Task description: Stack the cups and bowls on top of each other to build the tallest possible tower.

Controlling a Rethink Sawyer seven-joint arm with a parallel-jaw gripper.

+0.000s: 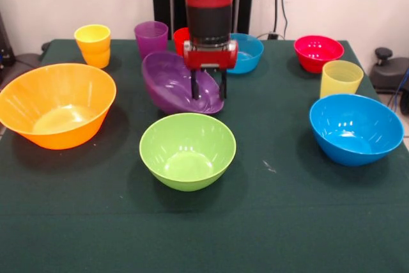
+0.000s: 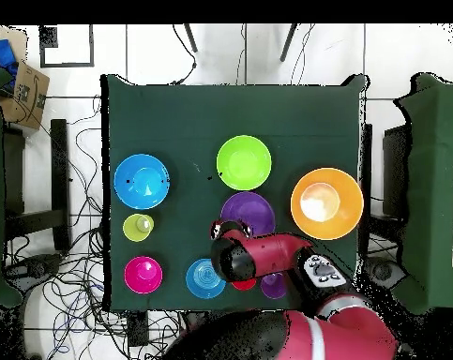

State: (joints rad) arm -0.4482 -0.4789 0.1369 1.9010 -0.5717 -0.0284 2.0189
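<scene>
We see the gripper (image 1: 208, 87) low over the middle of the green table (image 1: 281, 222), and its two dark fingers (image 1: 193, 86) stand on either side of the rim of the purple bowl (image 1: 171, 81). The bowl is tilted, with its opening turned toward the camera and its far edge raised, and the hand is wide open around this rim. Whether the bowl's low side touches the cloth, we cannot say for sure from the front view.

In front of it, the green bowl (image 1: 187, 150) stands upright and apart from the purple one. The orange bowl (image 1: 56, 104) is at the picture's left and the large blue bowl (image 1: 355, 127) at the right, both upright and alone. No bowl sits inside another one.

Along the far edge we see the orange-yellow cup (image 1: 93, 45), the purple cup (image 1: 151, 38), a red cup (image 1: 181, 39) mostly hidden behind the arm, the small blue bowl (image 1: 248, 52) and the red-pink bowl (image 1: 317, 52). The pale yellow cup (image 1: 340, 78) stands just behind the large blue bowl.
</scene>
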